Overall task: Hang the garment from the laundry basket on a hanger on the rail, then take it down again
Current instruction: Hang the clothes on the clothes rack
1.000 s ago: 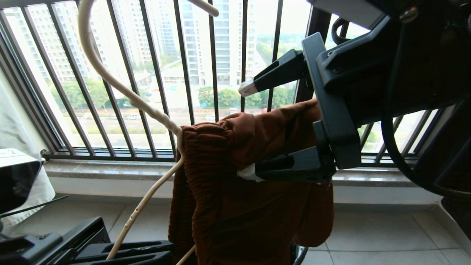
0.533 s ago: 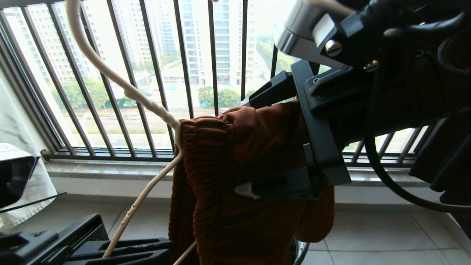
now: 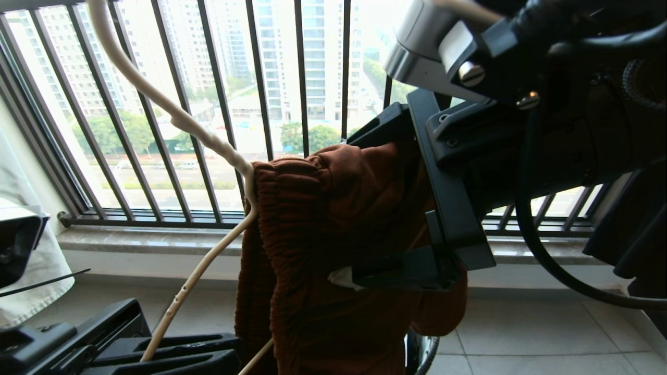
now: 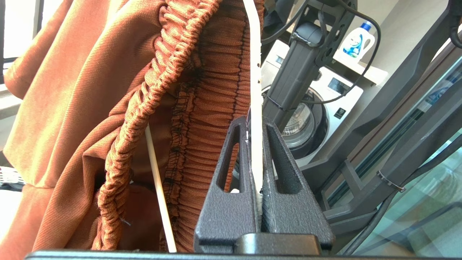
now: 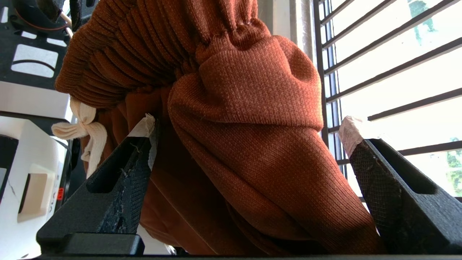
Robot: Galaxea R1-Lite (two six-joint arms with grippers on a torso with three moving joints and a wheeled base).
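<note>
Rust-brown knit: the garment (image 3: 318, 250) drapes over the hanger (image 3: 208, 146), its ribbed waistband bunched at the bend where the hanger's neck meets its arms; the lower legs run off the bottom edge of the head view.
Hidden: the hanger's hook end is cut off at the top, and its right arm is buried in the cloth.
Drawstring: a white knot (image 5: 85, 130) shows only in the right wrist view, beside the waistband.
Left gripper (image 4: 257, 180): low at the head view's lower left, jaws clamped tight on the hanger's cream wire.
Right gripper (image 5: 249, 133): reaching in from the right, jaws spread wide to either side of the garment's bunched top, gripping nothing.
Black railing (image 3: 260, 104): vertical bars behind it all.
Far: tower blocks and trees.
</note>
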